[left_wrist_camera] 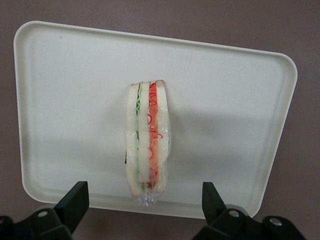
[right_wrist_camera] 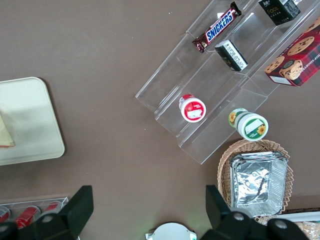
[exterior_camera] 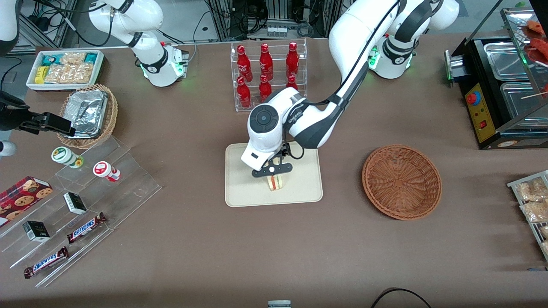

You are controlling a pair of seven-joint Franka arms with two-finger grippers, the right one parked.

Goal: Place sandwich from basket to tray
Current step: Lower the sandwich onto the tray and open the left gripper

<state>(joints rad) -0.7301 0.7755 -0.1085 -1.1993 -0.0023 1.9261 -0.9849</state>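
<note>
The sandwich (exterior_camera: pixel 276 182), a wrapped white-bread wedge with red and green layers, stands on edge on the cream tray (exterior_camera: pixel 244 194). In the left wrist view the sandwich (left_wrist_camera: pixel 146 140) rests on the tray (left_wrist_camera: pixel 65 100) near one long rim. My left gripper (exterior_camera: pixel 272 170) hangs well above the sandwich, open, its two black fingers (left_wrist_camera: pixel 75 200) wide apart and clear of the wrap. The reddish-brown wicker basket (exterior_camera: pixel 401 182) stands empty toward the working arm's end of the table.
A clear rack of red bottles (exterior_camera: pixel 267 72) stands farther from the front camera than the tray. Clear stepped shelves with snack bars and cups (exterior_camera: pixel 85 192), a tan basket of foil trays (exterior_camera: pixel 87 113) and a white snack box (exterior_camera: pixel 64 68) lie toward the parked arm's end.
</note>
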